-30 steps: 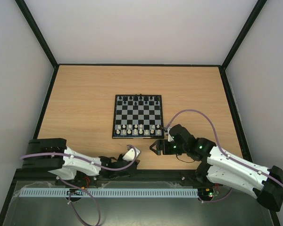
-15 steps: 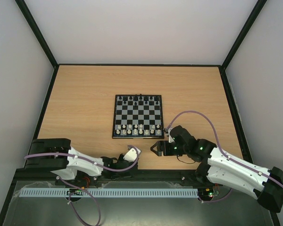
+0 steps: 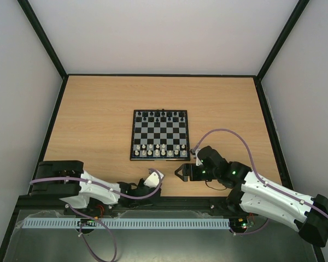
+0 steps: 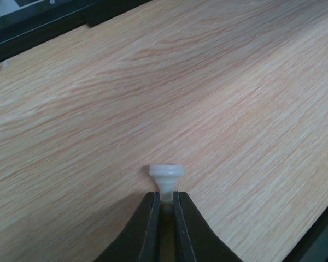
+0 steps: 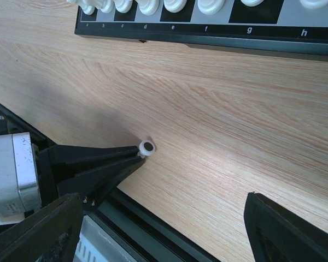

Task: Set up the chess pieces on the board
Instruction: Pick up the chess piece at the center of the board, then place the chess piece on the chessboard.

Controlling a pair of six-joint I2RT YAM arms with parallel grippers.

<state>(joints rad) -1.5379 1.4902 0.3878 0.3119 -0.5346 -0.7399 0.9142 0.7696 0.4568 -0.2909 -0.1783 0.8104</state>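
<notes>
The board [image 3: 159, 143] lies in the middle of the table, with black pieces [image 3: 163, 115] on its far rows and the white chess pieces [image 3: 158, 150] on its near rows. My left gripper [image 4: 164, 195] is shut on one white chess piece [image 4: 167, 173], whose round base points away from the fingers, just above the bare wood. That held piece also shows in the right wrist view [image 5: 146, 147], in front of the board's near edge [image 5: 208, 39]. My left gripper [image 3: 157, 177] is low near the table's front edge. My right gripper [image 3: 180, 170] [image 5: 161, 199] is open and empty beside it.
A black rail [image 3: 169, 202] runs along the table's near edge under both arms. Black-framed walls enclose the table. A row of white pieces [image 5: 175, 5] stands along the board's near side in the right wrist view.
The left arm has shifted slightly to the right with the white piece still held. The right gripper has barely moved.
</notes>
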